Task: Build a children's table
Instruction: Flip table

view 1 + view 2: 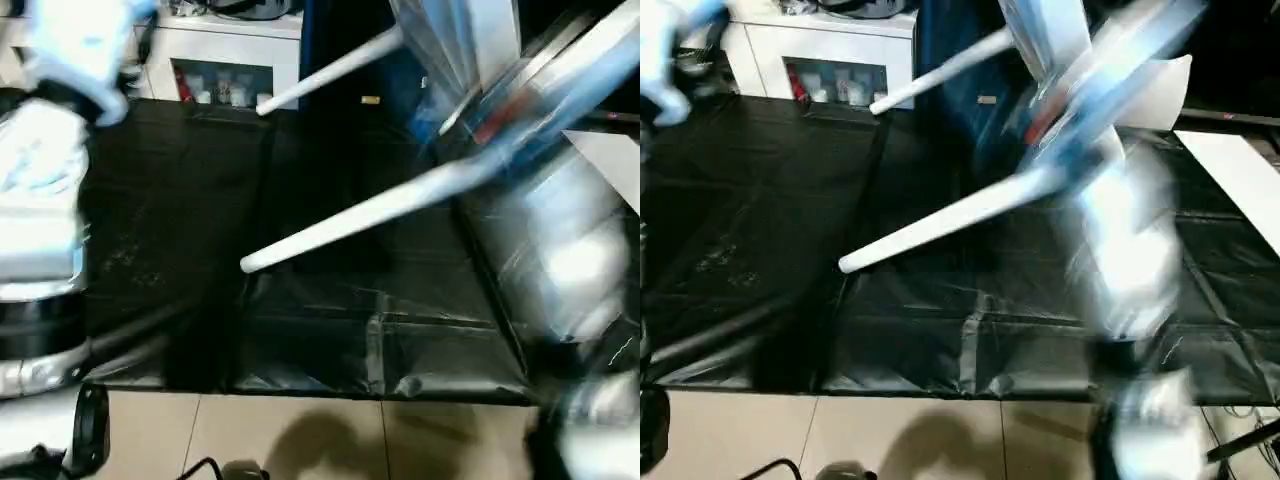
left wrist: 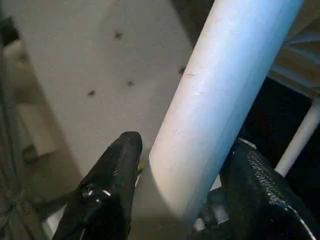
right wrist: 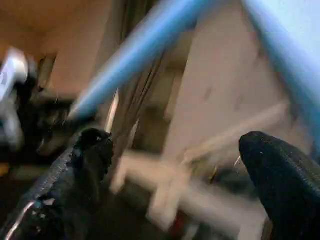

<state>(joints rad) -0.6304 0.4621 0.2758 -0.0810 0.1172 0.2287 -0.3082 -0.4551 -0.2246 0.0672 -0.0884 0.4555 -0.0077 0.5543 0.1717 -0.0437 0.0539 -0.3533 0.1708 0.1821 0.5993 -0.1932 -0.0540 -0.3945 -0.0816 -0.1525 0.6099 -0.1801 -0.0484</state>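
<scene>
The children's table hangs tilted above the black mat, its white tabletop (image 1: 1055, 40) blurred at the upper right. Two white legs stick out from it to the left: a near one (image 1: 350, 220) and a far one (image 1: 330, 70). In the left wrist view my left gripper (image 2: 186, 146) is shut on a thick white leg (image 2: 220, 90), one black finger (image 2: 115, 175) on each side. My left arm (image 1: 40, 200) rises along the left edge. My right gripper (image 3: 177, 142) stands wide open with nothing between its fingers. The right arm (image 1: 580, 260) is a blur near the tabletop.
A black mat (image 1: 170, 220) covers the floor, and pale tiles (image 1: 300, 430) show at its near edge. A white cabinet with a glass door (image 1: 225, 60) stands behind the mat. A white board (image 1: 1240, 180) lies at the right.
</scene>
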